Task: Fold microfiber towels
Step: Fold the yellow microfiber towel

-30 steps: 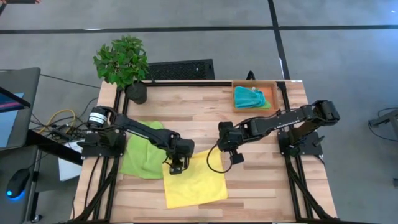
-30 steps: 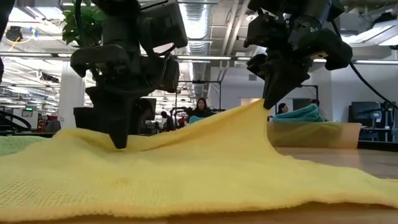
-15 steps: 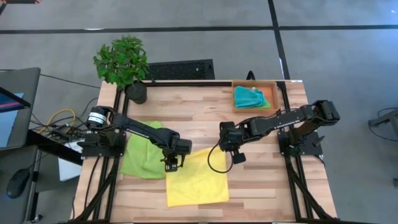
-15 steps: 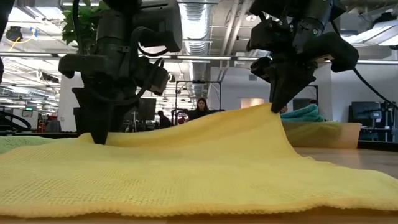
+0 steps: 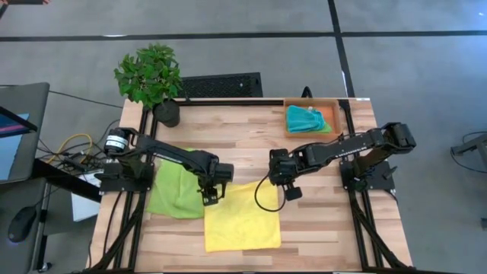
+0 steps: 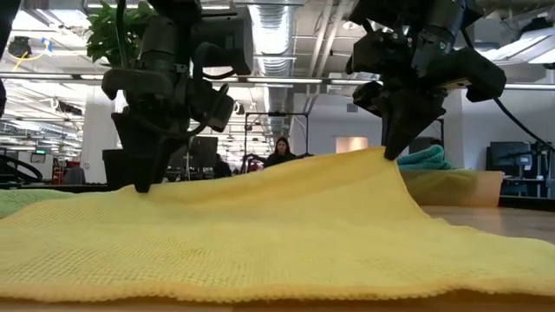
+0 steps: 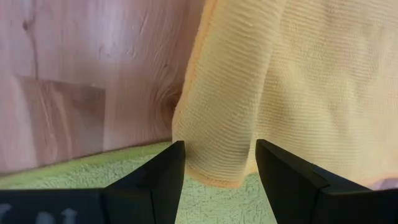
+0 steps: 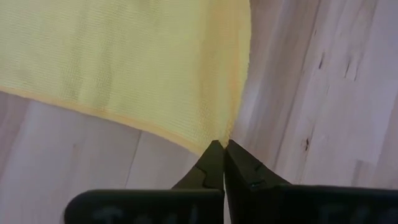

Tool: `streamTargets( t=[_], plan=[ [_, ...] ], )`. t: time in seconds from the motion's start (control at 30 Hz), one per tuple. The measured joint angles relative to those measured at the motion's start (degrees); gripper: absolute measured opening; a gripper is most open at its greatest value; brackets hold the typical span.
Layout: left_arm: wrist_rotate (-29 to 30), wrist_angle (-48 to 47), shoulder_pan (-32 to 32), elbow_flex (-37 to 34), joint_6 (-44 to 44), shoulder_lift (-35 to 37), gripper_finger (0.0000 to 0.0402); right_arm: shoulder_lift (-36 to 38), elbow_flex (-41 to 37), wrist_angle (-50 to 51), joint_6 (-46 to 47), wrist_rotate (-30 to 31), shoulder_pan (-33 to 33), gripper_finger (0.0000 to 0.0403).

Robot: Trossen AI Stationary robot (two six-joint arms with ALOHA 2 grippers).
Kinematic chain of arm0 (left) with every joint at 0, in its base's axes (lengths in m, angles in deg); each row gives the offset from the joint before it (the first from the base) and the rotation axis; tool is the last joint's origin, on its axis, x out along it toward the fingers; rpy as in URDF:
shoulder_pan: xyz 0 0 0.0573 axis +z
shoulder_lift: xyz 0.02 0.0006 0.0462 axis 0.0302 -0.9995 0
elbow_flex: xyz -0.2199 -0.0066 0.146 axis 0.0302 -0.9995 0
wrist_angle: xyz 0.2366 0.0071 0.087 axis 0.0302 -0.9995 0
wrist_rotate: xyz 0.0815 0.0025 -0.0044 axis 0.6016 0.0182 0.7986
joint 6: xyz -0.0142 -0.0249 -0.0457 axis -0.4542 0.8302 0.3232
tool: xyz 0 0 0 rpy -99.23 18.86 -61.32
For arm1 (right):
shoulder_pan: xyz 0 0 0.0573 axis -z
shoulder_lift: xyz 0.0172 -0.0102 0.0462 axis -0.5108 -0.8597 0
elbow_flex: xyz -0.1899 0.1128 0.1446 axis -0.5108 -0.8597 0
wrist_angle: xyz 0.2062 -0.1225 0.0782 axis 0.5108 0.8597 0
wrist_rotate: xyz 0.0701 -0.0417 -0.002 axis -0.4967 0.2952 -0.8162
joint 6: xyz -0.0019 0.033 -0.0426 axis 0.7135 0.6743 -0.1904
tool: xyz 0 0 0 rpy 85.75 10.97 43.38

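A yellow towel (image 5: 242, 221) lies spread on the near middle of the wooden table. Its far left corner (image 7: 214, 155) overlaps a green towel (image 5: 171, 190) that lies flat to its left. My left gripper (image 5: 209, 196) points down over that corner, open, with one finger on each side of it. My right gripper (image 5: 278, 183) is shut on the yellow towel's far right corner. A teal towel (image 5: 307, 119) lies bunched in the orange tray (image 5: 332, 114) at the far right. My left gripper: I cannot tell whether its fingers (image 7: 163, 171) touch the yellow corner between them. My right gripper pinches the yellow towel's far right corner (image 8: 219, 138) at the fingertips. It comes steeply from above. That corner is raised into a peak (image 6: 386, 156), and the cloth slopes down from it to the table.
A potted plant (image 5: 148, 76) stands at the far left corner, with a dark keyboard (image 5: 221, 84) behind the far edge. Bare wood (image 5: 319, 221) shows to the right of the yellow towel. People sit in the room beyond the table.
My left gripper has moved toward the table's left and far edges and risen a little. It now stands over the yellow towel's far left corner instead of farther in on the cloth. My right gripper has kept the far right corner raised.
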Motion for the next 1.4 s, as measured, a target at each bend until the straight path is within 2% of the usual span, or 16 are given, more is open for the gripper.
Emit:
streamTargets(
  t=[0.27, 0.47, 0.77, 0.9, 1.13, 1.4],
  plan=[
    [-0.5, 0.3, 0.1, 0.0, -3.6, 0.0, 0.0190, 0.0, 0.0, 0.3, 0.0, 0.0, 0.0, 0.0014],
    [0.4, 0.4, 0.2, 0.0, 1.9, 0.0, 0.0190, 0.0, 0.0, 0.2, -0.1, 0.0, 0.1, 0.0014],
    [4.1, 0.5, 0.1, 0.0, 1.8, 0.0, 0.0186, 0.0, 0.0, 0.2, -0.1, 0.0, 0.2, 0.0016],
    [3.8, 0.3, 0.1, 0.0, 1.9, 0.0, 0.0150, 0.0, 0.0, 0.1, -0.1, 0.0, 0.2, 0.0012],
    [2.5, 0.4, 0.1, 0.0, -0.9, -0.3, 0.0020, 0.0, 0.0, 0.0, -0.1, 0.0, 0.2, 0.0016],
    [5.7, 0.3, 0.1, 0.0, -1.0, -0.3, 0.0002, 0.0, 0.0, 0.0, -0.2, 1.5, 0.2, 0.0014]
  ],
)
